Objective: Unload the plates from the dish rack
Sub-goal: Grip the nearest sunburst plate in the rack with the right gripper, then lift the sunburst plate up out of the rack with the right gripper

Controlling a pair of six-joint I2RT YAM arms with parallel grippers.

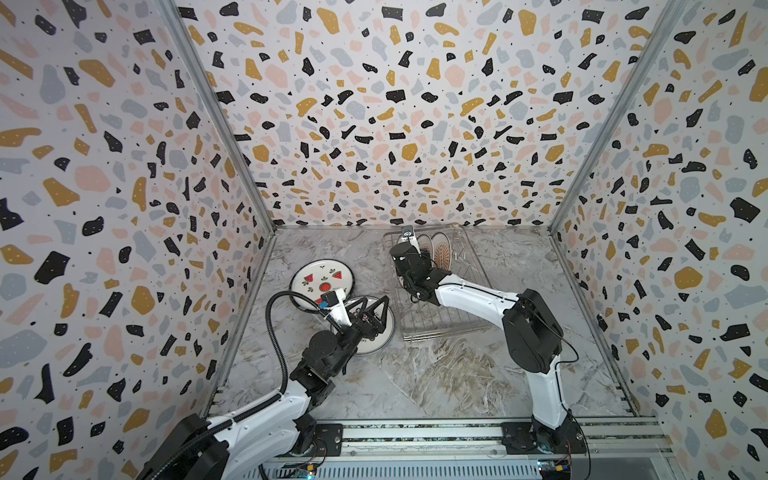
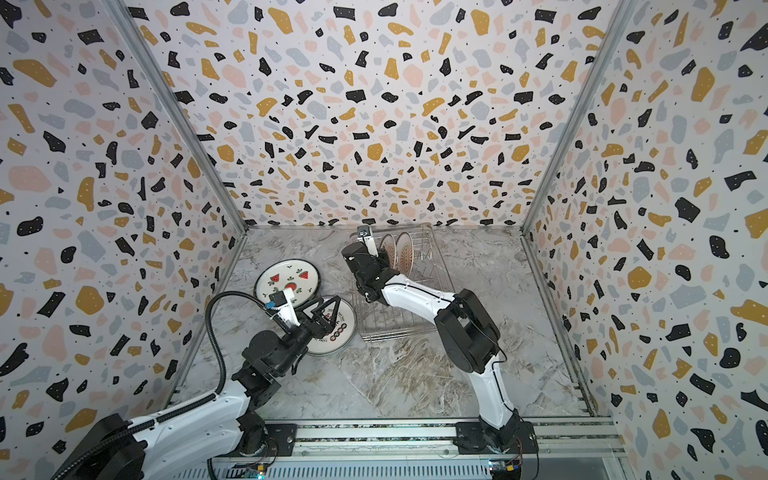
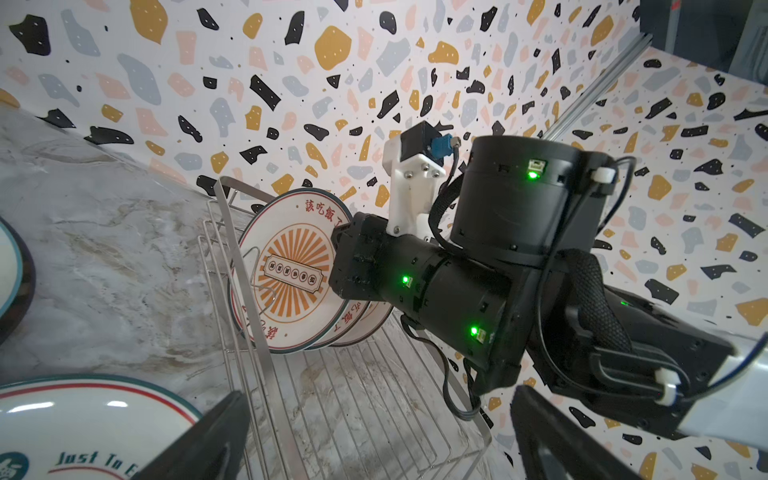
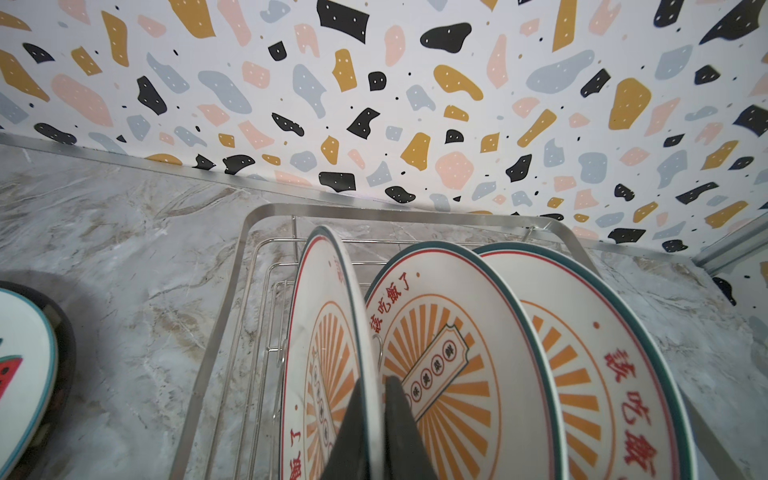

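A flat plate (image 3: 83, 415) reads "Just To E…", and a racked plate (image 3: 297, 266) bears red "該吃飯了".

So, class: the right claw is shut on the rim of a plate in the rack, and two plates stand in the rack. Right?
The count is wrong: three, not two. The right wrist view shows the held plate, a second plate and a third plate standing in the rack. The right claw is shut on the held plate's rim, as stated.

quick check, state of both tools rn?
Left tool: open, holding nothing.
Right tool: shut on the rim of an upright sunburst plate in the dish rack.
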